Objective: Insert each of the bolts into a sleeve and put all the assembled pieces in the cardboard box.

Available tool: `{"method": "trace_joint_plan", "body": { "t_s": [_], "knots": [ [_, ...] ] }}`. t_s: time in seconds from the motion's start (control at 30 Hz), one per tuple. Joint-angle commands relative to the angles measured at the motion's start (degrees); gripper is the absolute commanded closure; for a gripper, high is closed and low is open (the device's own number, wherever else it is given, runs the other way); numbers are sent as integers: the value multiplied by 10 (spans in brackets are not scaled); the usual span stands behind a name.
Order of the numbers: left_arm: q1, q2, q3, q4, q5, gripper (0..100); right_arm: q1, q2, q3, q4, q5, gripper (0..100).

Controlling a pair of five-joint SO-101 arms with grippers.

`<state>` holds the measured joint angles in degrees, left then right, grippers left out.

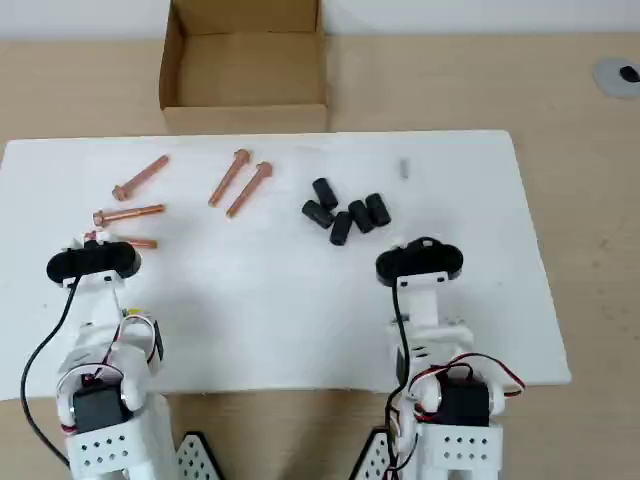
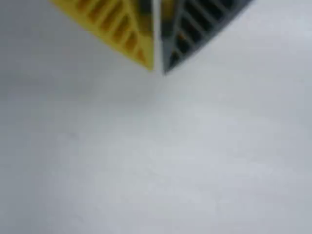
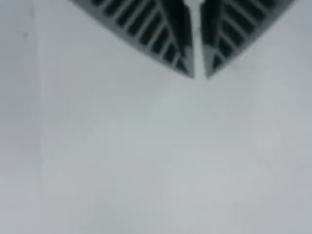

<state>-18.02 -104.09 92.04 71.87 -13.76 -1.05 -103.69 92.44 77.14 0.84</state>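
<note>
Several copper bolts [image 1: 229, 177] lie scattered on the left half of a white mat [image 1: 300, 310]. One bolt [image 1: 141, 243] is partly hidden behind an arm [image 1: 93, 262] folded at the mat's left side. Several short black sleeves [image 1: 345, 212] sit in a cluster near the middle, just beyond the other folded arm [image 1: 420, 262]. The open cardboard box [image 1: 245, 118] stands past the mat's far edge. My left gripper [image 2: 157, 70], one finger yellow and one dark, is shut on nothing, close over bare mat. My right gripper [image 3: 199, 75] is also shut with nothing in it.
A small grey piece [image 1: 404, 168] lies on the mat to the right of the sleeves. A round grey fitting [image 1: 615, 75] sits on the wooden table at the far right. Both arm bases stand at the near edge.
</note>
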Motion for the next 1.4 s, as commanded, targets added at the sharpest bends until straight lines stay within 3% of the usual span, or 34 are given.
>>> {"method": "trace_joint_plan", "body": {
  "t_s": [0.0,0.23,0.4,0.57,0.7,0.93,1.03,1.13,1.23,1.37],
  "knots": [
    [-4,-2,-2,-9,-3,990,-16,-64,0,-11,4,988],
    [-7,2,-25,-65,-1,987,-8,-58,-59,6,1,988],
    [11,35,-178,-33,1,974,28,-33,-167,26,1,988],
    [22,215,-382,-8,4,960,28,137,-340,26,1,988],
    [30,427,-620,68,53,961,29,347,-553,44,0,988],
    [122,705,-978,286,98,962,25,649,-985,208,-74,988],
    [151,736,-1012,286,39,962,29,723,-1091,253,-58,988],
    [207,748,-1008,285,-1,962,29,736,-1127,250,7,988],
    [251,769,-1007,280,-43,961,15,749,-1135,242,3,986],
    [258,820,-1008,225,-60,958,38,812,-1098,253,3,986]
  ]
}}
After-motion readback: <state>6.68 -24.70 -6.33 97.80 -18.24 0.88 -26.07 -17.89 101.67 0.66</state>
